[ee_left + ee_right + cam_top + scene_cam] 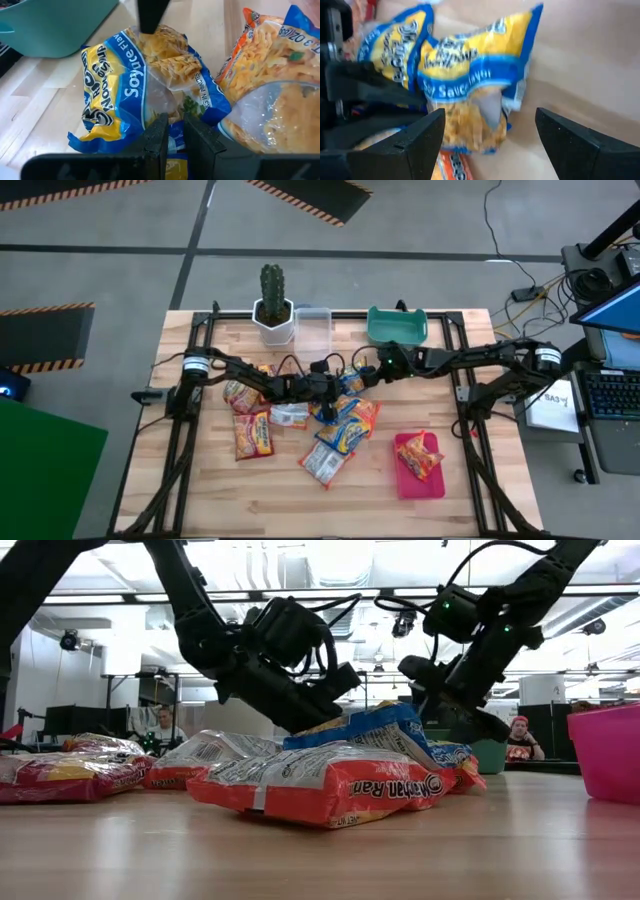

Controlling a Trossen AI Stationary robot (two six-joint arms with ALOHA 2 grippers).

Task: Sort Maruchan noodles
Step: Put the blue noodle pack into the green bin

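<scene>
Nearest the front edge of the table (200,500), one silvery packet (322,463) lies with its far end under a blue-and-yellow one, and to its right the flat red tray (405,480) holds a single orange packet (420,455). Behind those, I count two red packets (252,435) on the left, one behind the other, a pale packet (288,416) next to them, and a heap of about four overlapping orange and blue-and-yellow packets (348,425) in the middle; the exact number in the heap is hard to tell. My left gripper (172,137) is down at the far side of that heap, its fingers pressed nearly together and pinching the edge of a blue-and-yellow packet (145,85), which lies crumpled on the wood straight ahead of it. My right gripper (487,132) comes in from the opposite side with its fingers spread wide, hanging just over the same blue-and-yellow packet without touching it, so the two grippers sit near each other across it. The farther red packet (240,393) rests under my left arm. Farthest back stand one potted cactus (272,305), one clear box (313,328) and one teal bin (397,326).
</scene>
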